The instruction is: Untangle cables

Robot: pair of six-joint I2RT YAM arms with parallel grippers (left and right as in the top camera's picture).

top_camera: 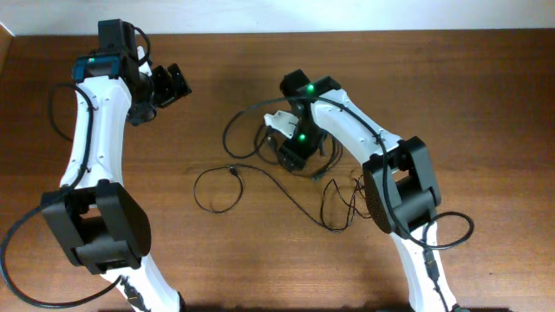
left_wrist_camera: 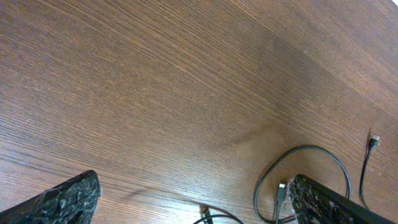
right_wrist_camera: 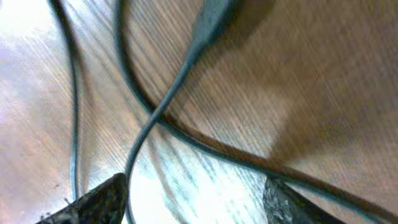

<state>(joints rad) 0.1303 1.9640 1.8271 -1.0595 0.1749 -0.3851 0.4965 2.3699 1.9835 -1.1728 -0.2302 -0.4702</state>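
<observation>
The right tool (right_wrist_camera: 193, 202) sits low over the desk (top_camera: 434, 87), its two fingertips apart, with thin black cables (right_wrist_camera: 152, 115) crossing in the gap between them. It is open and nothing looks gripped yet. In its close view one cable runs down from a dark plug (right_wrist_camera: 211, 18) and passes over another in a loose cross. The left tool (left_wrist_camera: 193, 205) is open wide and empty, well apart from the cables, near the far left of the desk. From overhead, the cables lie in the middle of the desk, bunched under the right arm, with one loop spread out to the left and more thin strands trailing toward the near right. The untangling seems to be at an early stage: the strands overlap in several places and none lies separated on its own. The desk is brown wood grain with glare patches, and only a pale strip shows beyond its far edge.
</observation>
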